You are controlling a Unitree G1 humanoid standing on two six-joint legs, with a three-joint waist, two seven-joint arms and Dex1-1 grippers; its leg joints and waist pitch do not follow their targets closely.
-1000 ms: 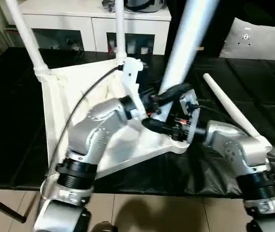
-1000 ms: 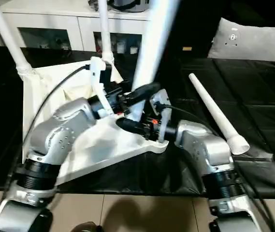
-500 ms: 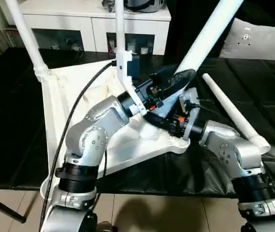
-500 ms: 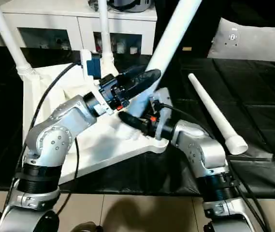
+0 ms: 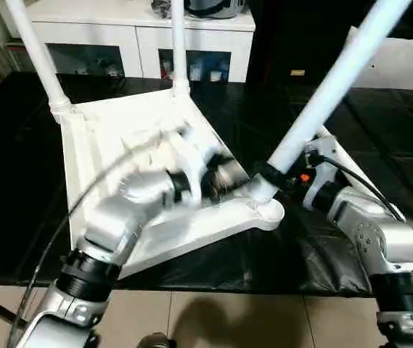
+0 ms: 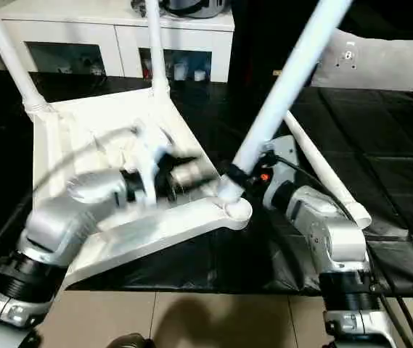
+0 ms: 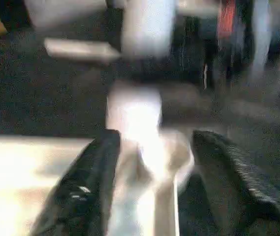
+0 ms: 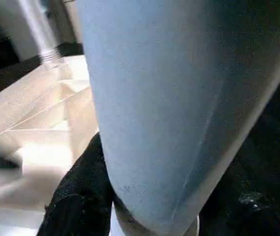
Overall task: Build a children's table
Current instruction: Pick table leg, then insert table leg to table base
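Tabletop (image 5: 17, 181), black-covered, bare along its left side beside the inverted table top (image 5: 112, 138). Two legs (image 5: 38, 54) stand in the far sockets, upper ends cut off. Spare leg (image 6: 326, 177) lies right of the table top, partly hidden. Right gripper (image 5: 268, 177) clamps a slanting leg (image 5: 329, 87) just above the near corner socket (image 5: 268, 210). Left gripper (image 7: 152, 162), blurred, jaws parted astride that leg's base, contact unclear.

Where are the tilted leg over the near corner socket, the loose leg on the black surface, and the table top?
tilted leg (image 5: 322, 109), left eye view, mid shaft
loose leg (image 6: 329, 185), right eye view, shaft
table top (image 5: 93, 145), left eye view, ribbed underside
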